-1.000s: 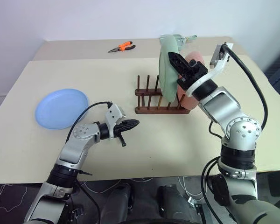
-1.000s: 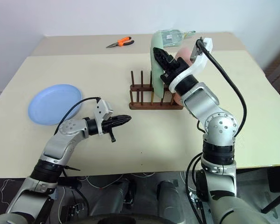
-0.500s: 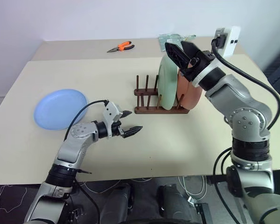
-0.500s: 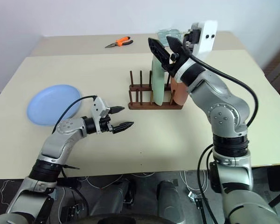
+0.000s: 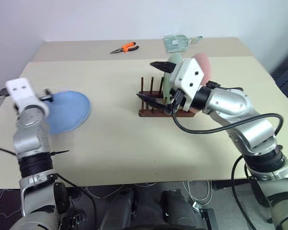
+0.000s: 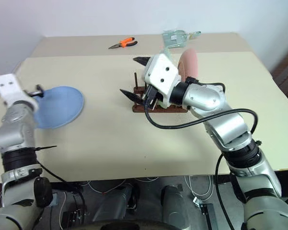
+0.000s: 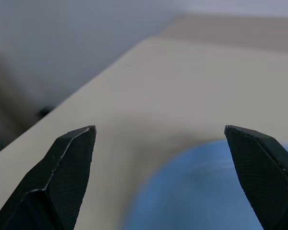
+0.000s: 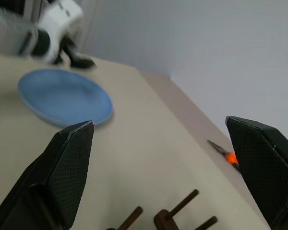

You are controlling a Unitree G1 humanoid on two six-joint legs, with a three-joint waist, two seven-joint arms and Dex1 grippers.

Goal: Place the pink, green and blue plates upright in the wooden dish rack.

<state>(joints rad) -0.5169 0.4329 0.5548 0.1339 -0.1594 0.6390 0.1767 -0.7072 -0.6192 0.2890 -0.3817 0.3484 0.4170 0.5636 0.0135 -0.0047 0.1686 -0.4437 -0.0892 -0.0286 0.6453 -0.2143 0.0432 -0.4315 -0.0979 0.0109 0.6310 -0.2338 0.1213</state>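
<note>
Plate (image 5: 67, 111), the blue one, lay flat on the table (image 5: 134, 148), to the right of the left gripper (image 7: 161, 139), roughly 3 o'clock; round, so no long axis. Left arm nearer. Both grippers gaped empty; right gripper (image 5: 156, 81) sat by the rack (image 5: 153, 112), where pink plate (image 5: 204, 67) and green plate (image 5: 170, 79) stood.
</note>
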